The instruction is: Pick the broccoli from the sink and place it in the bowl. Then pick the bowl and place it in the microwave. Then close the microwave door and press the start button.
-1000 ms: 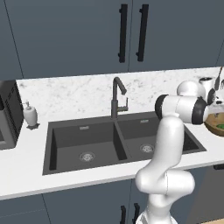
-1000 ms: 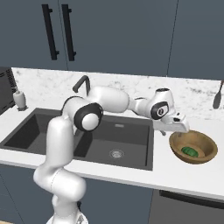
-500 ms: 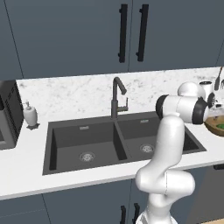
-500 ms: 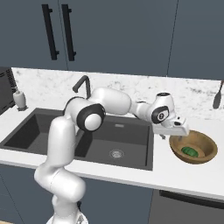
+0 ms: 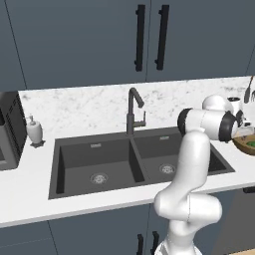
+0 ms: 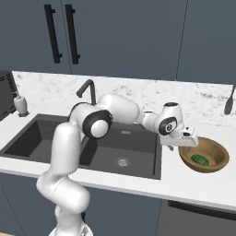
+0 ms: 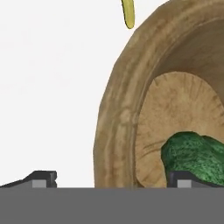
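Since one second ago, we see the gripper [image 6: 184, 142] shift from above the bowl [image 6: 204, 155] toward its near-left rim, at the right of the right base view; bowl and broccoli [image 6: 200, 159] have not moved. The broccoli lies on the bowl floor, right of centre in the hand view, lower right of frame. The hand view shows the two finger tips [image 7: 43, 178] wide apart, one outside the rim over the white counter [image 6: 138, 182], one inside by the floret, holding nothing. They straddle the bowl wall.

We judge step one done and the bowl pick in hand. To do it well: descend straight so the wall stays centred between the tips, keep the inner tip off the broccoli, clamp on the rim, then lift level so the floret does not roll out.

Edges: the bowl sits on the counter just right of the sink [image 6: 87, 138], about midway between the wall and the front edge. A dark utensil [image 6: 229, 100] stands against the wall at far right. The microwave [image 5: 7, 133] is at far left of the left base view, with a soap bottle [image 5: 34, 131] beside it. Open room lies over the sink for the carry; the faucet [image 5: 133, 109] rises mid-path, so we pass in front of it.
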Tool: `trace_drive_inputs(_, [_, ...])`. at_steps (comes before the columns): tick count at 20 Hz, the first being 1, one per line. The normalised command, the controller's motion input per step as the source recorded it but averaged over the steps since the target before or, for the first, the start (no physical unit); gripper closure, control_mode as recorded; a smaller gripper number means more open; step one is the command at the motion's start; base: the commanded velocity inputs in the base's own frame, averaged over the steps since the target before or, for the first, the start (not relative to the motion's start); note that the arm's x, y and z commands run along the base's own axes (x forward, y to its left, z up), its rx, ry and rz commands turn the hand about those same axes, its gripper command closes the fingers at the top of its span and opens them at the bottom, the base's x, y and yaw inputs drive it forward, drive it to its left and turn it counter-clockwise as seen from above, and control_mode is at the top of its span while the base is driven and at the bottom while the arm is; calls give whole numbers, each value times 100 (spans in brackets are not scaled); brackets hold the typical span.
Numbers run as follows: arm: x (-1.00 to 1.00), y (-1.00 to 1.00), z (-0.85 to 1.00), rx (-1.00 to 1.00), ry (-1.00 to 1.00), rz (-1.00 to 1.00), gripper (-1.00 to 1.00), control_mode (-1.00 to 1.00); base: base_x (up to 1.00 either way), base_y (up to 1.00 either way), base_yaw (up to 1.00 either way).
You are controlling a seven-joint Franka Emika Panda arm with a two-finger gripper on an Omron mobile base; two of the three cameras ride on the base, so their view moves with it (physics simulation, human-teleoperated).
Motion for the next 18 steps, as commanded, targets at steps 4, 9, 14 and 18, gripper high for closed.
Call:
trace_drive_inputs(4, [0,-16,-22,0,0,12,100,-100,0,0,0])
trace_drive_inputs(9, [0,-34,-7,1,0,14,100,-100,0,0,0])
trace_drive_inputs(14, [0,-3,0,-1,1,8,100,-100,0,0,0])
trace_drive_inputs(18, [-25,18,0,-5,-2,3,100,-100,0,0,0])
